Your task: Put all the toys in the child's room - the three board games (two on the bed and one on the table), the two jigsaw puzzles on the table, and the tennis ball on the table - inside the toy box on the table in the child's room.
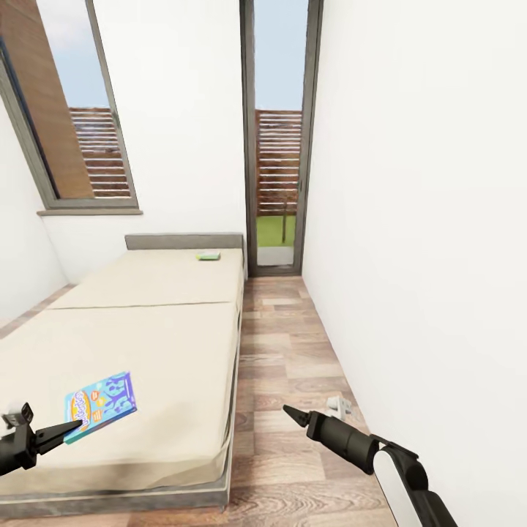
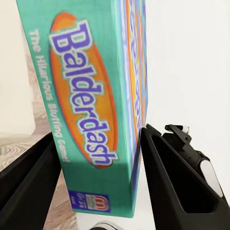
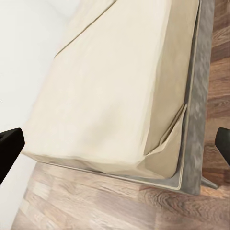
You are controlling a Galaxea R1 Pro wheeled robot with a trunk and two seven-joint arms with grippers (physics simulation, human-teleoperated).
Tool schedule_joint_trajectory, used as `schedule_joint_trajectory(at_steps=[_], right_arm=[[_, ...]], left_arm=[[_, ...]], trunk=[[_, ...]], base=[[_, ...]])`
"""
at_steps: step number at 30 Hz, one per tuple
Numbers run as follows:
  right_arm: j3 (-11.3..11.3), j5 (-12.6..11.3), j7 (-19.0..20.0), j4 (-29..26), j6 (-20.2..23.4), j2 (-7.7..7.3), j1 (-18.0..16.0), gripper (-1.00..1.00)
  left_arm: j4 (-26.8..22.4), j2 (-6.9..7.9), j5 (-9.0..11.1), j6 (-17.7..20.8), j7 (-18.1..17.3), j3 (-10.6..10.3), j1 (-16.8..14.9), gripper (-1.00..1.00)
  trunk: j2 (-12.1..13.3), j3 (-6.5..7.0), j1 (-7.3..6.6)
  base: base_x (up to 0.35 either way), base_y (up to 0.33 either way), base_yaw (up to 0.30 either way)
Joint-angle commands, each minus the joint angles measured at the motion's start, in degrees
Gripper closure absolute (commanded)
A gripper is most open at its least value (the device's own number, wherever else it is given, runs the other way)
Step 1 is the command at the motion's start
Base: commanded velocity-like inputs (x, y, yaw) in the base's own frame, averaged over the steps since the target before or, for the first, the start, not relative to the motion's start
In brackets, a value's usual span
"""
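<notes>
A mostly blue board game (image 1: 100, 404) with a teal "Balderdash" side (image 2: 86, 110) is held in the air at the near end of the bed (image 1: 154, 329). My left gripper (image 1: 73, 428) is shut on its edge, and both black fingers (image 2: 28, 187) press its faces. A green board game (image 1: 208, 255) lies flat on the mattress by the dark grey headboard (image 1: 183, 241). Over the wood floor to the right of the bed, my right gripper (image 1: 290, 412) stands open and holds nothing. Its wide-apart fingertips (image 3: 9, 143) frame the bed's near corner (image 3: 167, 158).
A narrow strip of wood-plank floor (image 1: 293, 344) runs between the bed and the white right wall (image 1: 424, 256). It ends at a tall dark-framed glass door (image 1: 282, 139). A small white object (image 1: 338, 405) lies on the floor by the wall. A window (image 1: 73, 110) is at the left.
</notes>
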Motion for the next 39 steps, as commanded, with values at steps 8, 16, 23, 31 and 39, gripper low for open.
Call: schedule_joint_trajectory(at_steps=[8,16,23,31,39], right_arm=[[0.3,0.0,-0.1,0.0,0.2,0.33,0.0,-1.00],[0.4,0.1,-0.2,0.0,0.3,0.51,0.0,-1.00],[0.4,0.1,-0.1,-0.1,0.2,0.56,0.0,-1.00],[0.2,0.0,-0.2,-0.2,0.1,0.49,0.0,-1.00],[0.5,0.5,-0.3,-0.2,0.2,0.60,0.0,-1.00]], left_arm=[[0.0,0.11,-0.1,0.6,-0.2,0.0,0.0,1.00],[0.0,0.12,-0.1,0.6,-0.2,0.0,0.0,1.00],[0.0,0.12,-0.1,0.6,-0.2,0.0,0.0,1.00],[0.0,0.12,-0.1,0.6,-0.2,0.0,0.0,1.00],[0.0,0.12,-0.2,0.6,-0.2,0.0,0.0,1.00]], trunk=[[3.2,1.55,-1.77],[6.4,3.11,-3.53],[9.2,4.38,-5.06],[12.4,5.81,-6.82],[15.6,7.25,-8.58]], base=[[-0.013,0.000,0.147],[-0.182,0.000,0.221],[-0.033,0.000,0.036],[-0.002,0.000,0.002],[0.000,0.000,0.107]])
